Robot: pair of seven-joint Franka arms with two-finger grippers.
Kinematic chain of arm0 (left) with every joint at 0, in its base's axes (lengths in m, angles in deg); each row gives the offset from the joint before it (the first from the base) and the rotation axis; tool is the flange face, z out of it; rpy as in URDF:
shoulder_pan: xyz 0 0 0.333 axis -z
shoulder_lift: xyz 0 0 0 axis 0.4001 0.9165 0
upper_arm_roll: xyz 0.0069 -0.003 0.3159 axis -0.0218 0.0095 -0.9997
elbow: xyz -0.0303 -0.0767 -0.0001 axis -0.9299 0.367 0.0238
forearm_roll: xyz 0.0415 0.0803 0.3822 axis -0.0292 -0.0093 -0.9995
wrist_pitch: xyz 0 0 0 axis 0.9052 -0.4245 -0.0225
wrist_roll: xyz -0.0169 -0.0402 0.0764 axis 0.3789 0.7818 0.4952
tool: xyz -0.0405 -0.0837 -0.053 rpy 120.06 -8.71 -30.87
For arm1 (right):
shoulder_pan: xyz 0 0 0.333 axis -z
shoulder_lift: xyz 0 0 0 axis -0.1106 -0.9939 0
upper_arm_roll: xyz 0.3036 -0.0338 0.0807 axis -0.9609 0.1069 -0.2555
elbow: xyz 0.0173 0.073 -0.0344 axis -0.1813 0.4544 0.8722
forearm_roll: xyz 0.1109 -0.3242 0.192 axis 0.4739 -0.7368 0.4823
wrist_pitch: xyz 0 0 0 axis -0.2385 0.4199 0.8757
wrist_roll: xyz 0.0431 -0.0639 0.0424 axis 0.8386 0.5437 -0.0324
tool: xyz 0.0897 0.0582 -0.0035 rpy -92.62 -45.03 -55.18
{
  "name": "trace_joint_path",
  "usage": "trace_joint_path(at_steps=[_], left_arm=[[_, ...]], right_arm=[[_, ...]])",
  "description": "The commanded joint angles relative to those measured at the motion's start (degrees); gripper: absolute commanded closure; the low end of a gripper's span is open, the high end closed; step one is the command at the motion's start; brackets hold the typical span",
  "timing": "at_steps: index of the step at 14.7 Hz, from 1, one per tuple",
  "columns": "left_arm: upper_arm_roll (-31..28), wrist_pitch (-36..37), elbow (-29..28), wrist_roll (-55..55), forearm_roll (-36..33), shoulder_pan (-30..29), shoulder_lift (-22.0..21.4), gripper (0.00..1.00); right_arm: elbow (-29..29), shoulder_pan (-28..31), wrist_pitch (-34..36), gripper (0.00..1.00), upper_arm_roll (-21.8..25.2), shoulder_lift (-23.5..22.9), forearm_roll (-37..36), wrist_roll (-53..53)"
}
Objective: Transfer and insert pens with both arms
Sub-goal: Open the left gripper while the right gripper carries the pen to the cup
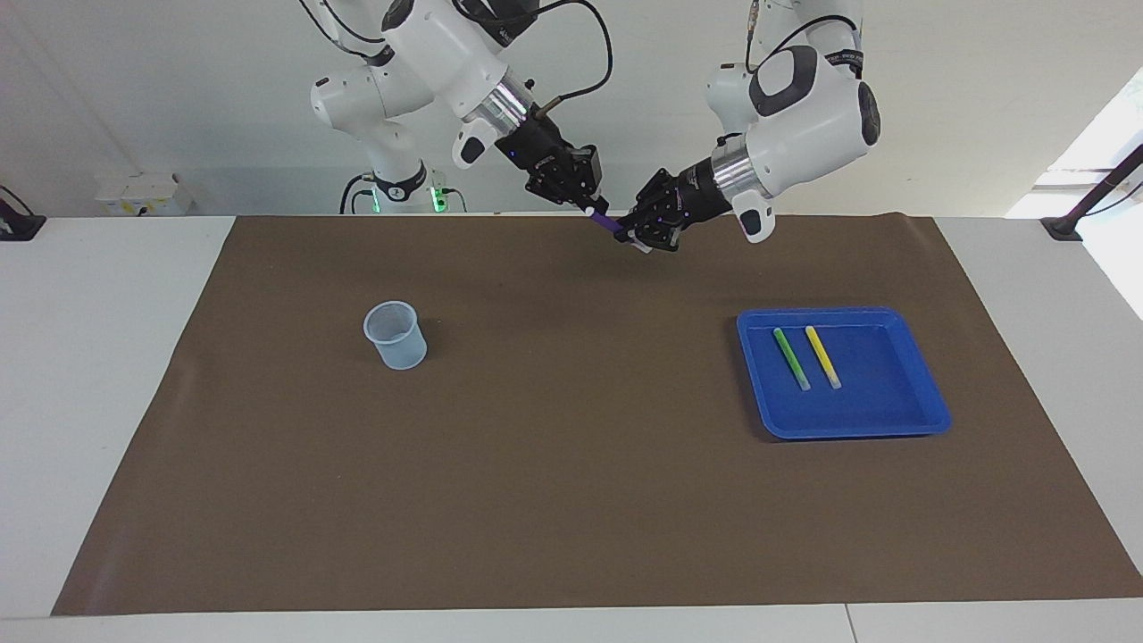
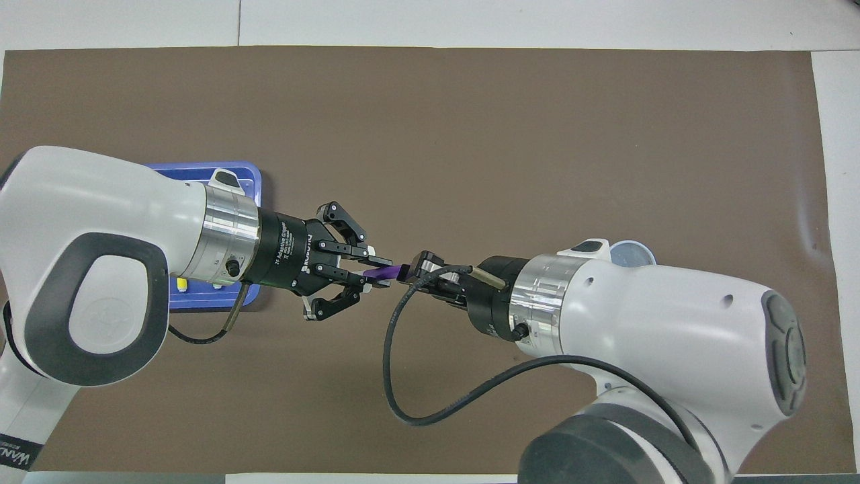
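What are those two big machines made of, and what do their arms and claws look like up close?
Both arms are bulky, rounded white shells with dark grey joint caps. Each wrist has a polished silver ring, then a black two-fingered end effector: the left end effector bears small white lettering, and a black cable loops out beside the right end effector.

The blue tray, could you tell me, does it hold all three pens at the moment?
No, the blue tray holds only the green pen and the yellow pen.

I see open brown mat (image 1: 580, 464) between the cup (image 1: 394, 334) and the blue tray (image 1: 929, 411) for a gripper to pass, while both arms meeting over the mat's robot-side edge block passage there.
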State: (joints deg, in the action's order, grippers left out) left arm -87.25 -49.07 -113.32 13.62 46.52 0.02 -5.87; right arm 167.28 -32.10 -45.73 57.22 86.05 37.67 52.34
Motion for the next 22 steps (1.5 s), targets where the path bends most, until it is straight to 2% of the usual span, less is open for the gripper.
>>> trace_joint_path(at_steps=[1,4,9,15,18,20,22], left_arm=[[-0.61,-0.79,-1.66,-0.25,0.87,0.56,-2.0,0.0],[-0.61,-0.88,-1.66,-0.25,0.87,0.39,-2.0,0.0],[-0.61,-0.97,-1.57,-0.25,0.87,0.12,-2.0,0.0],[-0.61,-1.5,-1.57,-0.34,0.87,0.12,-2.0,0.0],[-0.61,-1.67,-1.57,-0.51,0.87,0.04,-1.92,0.0],[-0.61,-2.72,-1.49,-0.86,0.61,0.12,-1.83,0.0],[-0.88,-2.99,-0.96,-2.69,-0.27,0.04,-1.39,0.0]], right_arm=[[0.1,0.96,-0.17,1.0,-0.17,-0.13,-0.37,-1.29],[-0.42,2.27,2.01,1.0,-0.17,-0.22,-2.72,-3.38],[-7.62,10.44,19.22,1.0,-0.17,-2.06,-12.04,-20.67],[-11.23,12.21,29.17,1.0,0.36,-1.28,-37.6,-33.7],[-10.71,17.99,31.46,1.0,0.54,-0.93,-39.48,-39.59],[-9.31,22.12,29.81,1.0,0.45,-0.66,-39.48,-42.41],[-3.71,24.25,25.69,1.0,0.45,1.26,-39.31,-43.56]])
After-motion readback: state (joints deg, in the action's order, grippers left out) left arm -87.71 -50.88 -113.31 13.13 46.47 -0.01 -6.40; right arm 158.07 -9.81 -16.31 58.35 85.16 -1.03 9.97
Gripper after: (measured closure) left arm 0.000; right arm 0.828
